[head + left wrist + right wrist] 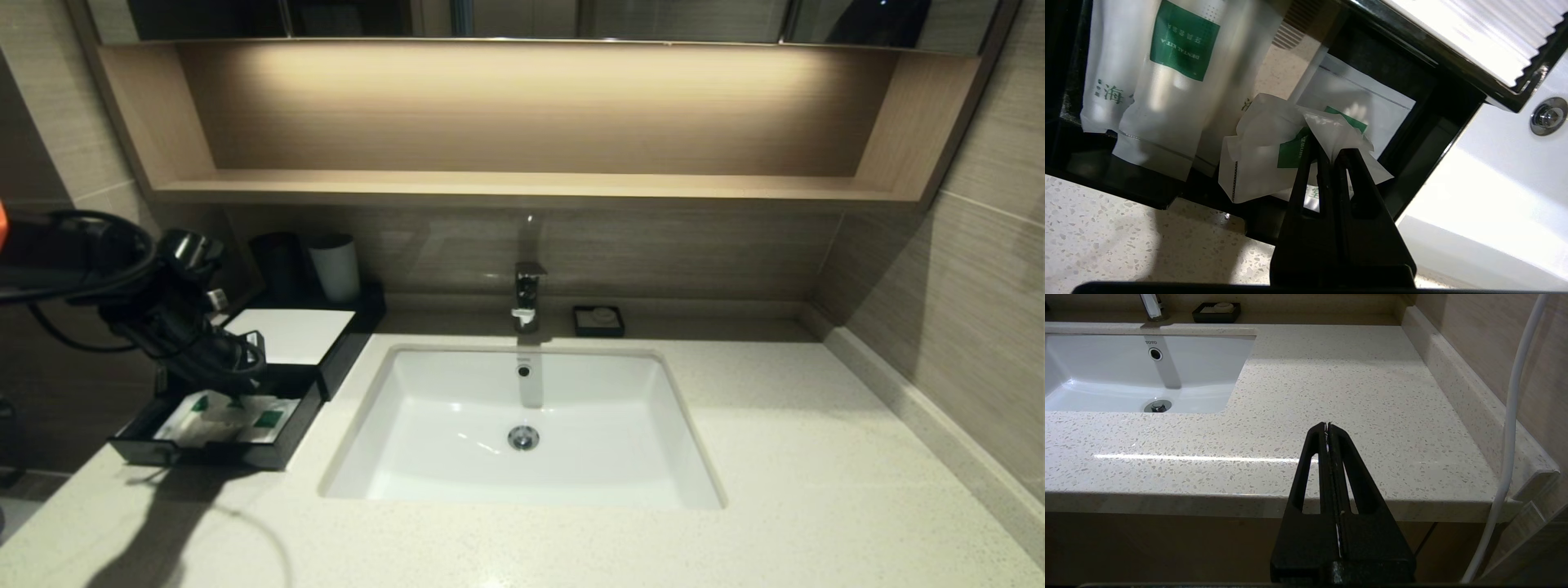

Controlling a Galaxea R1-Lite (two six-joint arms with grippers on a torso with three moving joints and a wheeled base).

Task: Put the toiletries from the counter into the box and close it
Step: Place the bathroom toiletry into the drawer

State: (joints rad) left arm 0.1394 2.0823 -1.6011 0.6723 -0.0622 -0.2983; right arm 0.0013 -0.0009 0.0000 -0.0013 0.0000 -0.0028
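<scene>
The black box has a white top panel (290, 335), and its front drawer (204, 453) is pulled out on the counter (571, 539), left of the sink. My left gripper (237, 396) hangs over the open drawer. In the left wrist view it (1331, 153) is shut on a crumpled corner of the squarish white packet (1257, 163) with a green label, held just above the drawer. A long white packet (1167, 81) and another flat packet (1372, 102) lie inside the drawer. My right gripper (1327, 425) is shut and empty, parked off the counter's front edge.
The white sink (522, 425) sits mid-counter with a faucet (529, 294) behind it. A small dark soap dish (598, 320) stands at the back. A dark cup (277, 265) and a white cup (335, 265) stand behind the box. A wooden shelf (522, 188) runs overhead.
</scene>
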